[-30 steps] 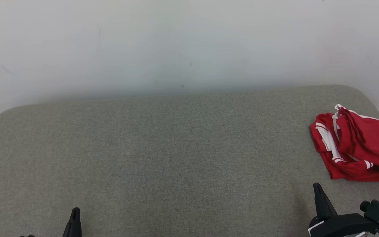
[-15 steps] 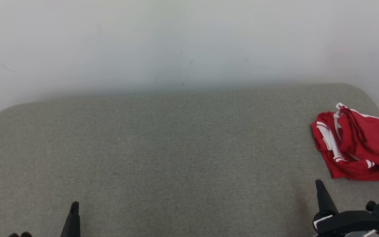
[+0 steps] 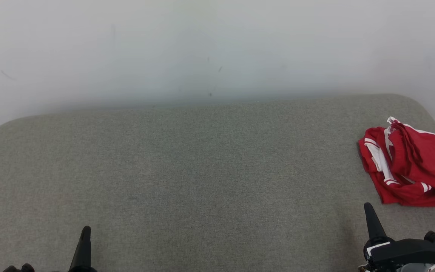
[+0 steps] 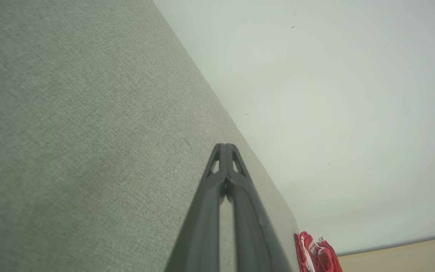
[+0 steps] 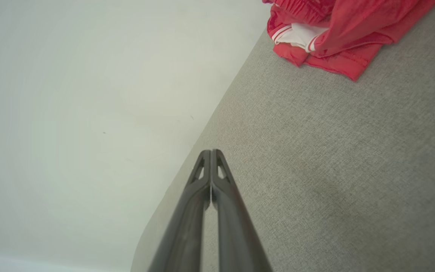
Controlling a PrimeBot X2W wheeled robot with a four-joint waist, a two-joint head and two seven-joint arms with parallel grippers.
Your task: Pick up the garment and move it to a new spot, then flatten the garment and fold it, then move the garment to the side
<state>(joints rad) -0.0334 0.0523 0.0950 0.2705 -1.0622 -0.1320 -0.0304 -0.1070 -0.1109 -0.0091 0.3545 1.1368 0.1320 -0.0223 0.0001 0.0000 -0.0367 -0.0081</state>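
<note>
**Both grippers idle, garment at the right margin of the work surface**

A red sports garment with white stripe trim and a white drawcord (image 3: 410,166) lies as a compact, rumpled bundle on the far right of the grey-green woven fabric surface (image 3: 202,170), near its rounded back corner and close to the right edge. The left gripper (image 3: 85,236) and right gripper (image 3: 370,215) rest low at the near edge, well apart from each other. Each has its two dark fingers pressed together and holds nothing, as both wrist views confirm. The right gripper stands near the bundle's front edge but does not touch it, and the left is far across the surface.

Closed, withdrawn fingers suit a neutral pose that leaves the broad middle of the surface free for spreading and folding. Whether the bundle awaits its first pick-up or has already been set aside cannot be told, though its uneven layers suggest flattening is not yet done. The plain white wall (image 3: 202,45) behind bounds the workspace.
</note>
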